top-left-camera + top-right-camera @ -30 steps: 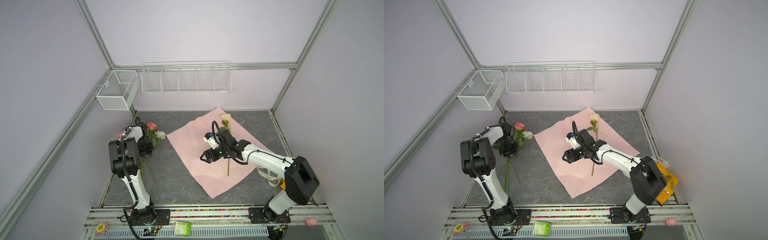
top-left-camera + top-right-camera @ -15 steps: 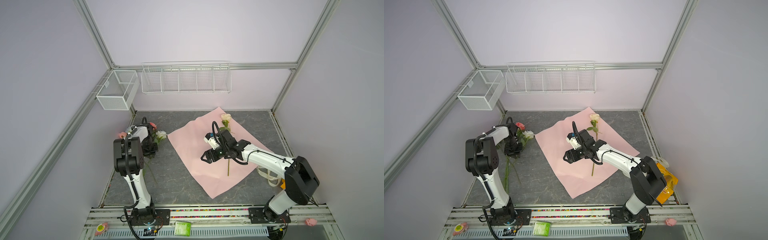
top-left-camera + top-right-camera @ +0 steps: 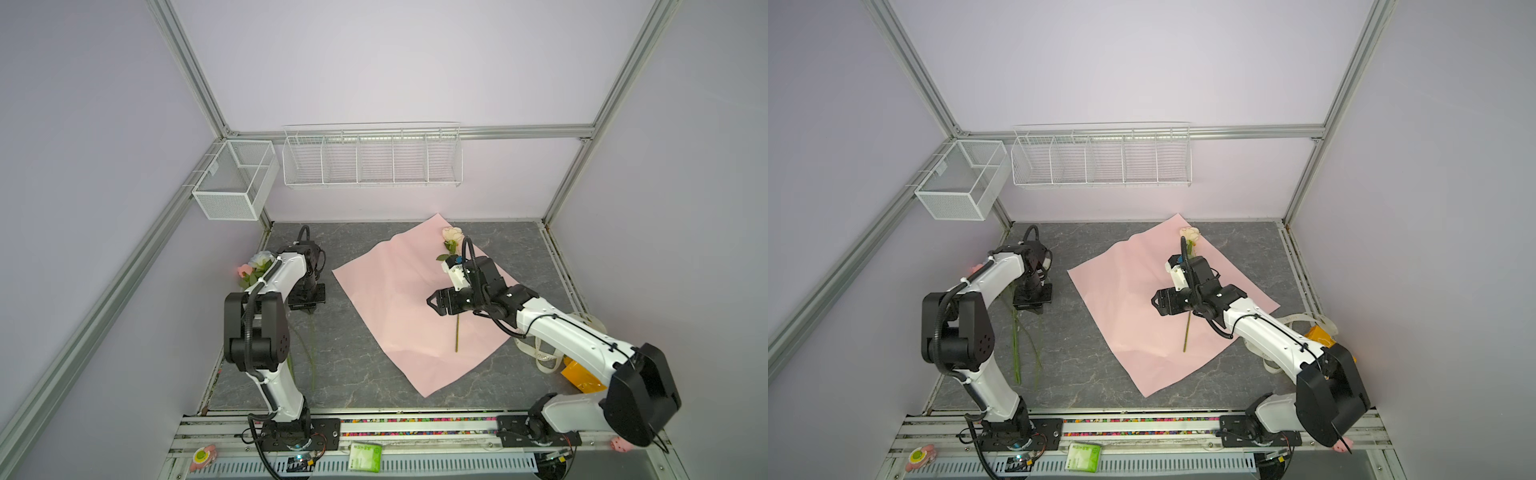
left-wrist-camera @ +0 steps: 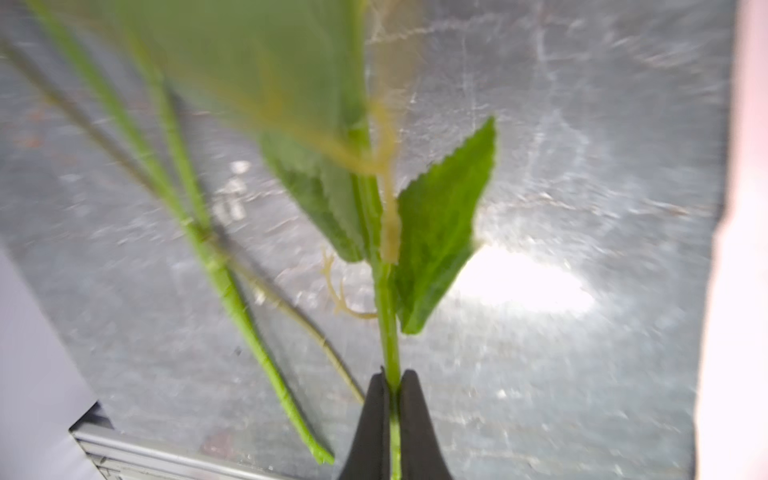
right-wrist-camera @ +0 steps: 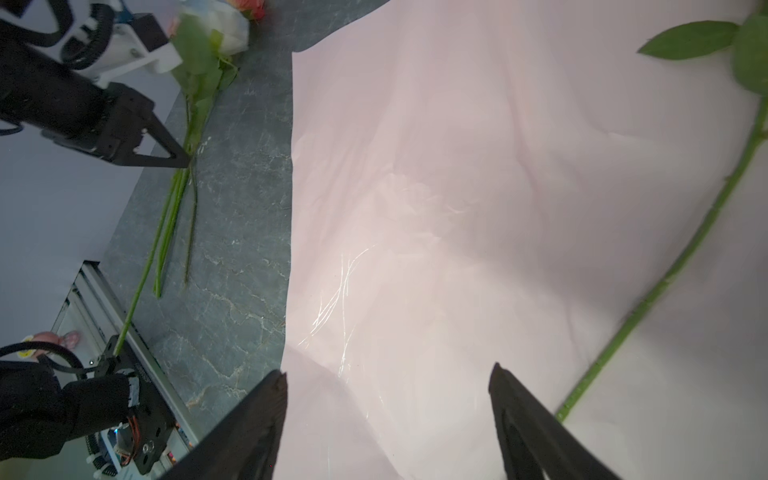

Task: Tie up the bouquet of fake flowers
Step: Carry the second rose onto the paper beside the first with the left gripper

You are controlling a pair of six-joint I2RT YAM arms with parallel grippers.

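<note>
While the left gripper (image 4: 391,380) pinches one stem (image 4: 388,332), we're only gathering flowers, no tying yet.
The bouquet of fake flowers (image 5: 195,83) lies left on the desk (image 3: 345,365) by the wall, left jaws pressed tight on that stem. The right gripper (image 5: 386,374) hangs with jaws spread over the pink paper (image 3: 395,299), near the cream rose (image 3: 452,235). Next, we'd guess: lift the stem clear of the others and carry it right.

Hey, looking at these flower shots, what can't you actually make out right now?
- The bouquet: blooms mostly covered by the left arm in both top views; count unclear.
- Left wrist view: blurred; a near leaf blocks the blooms. The left gripper pinches one stem; more cannot be told.
- The single rose on the pink paper: mid-stem hidden under the right arm in both top views; bloom cut off in the right wrist view.
</note>
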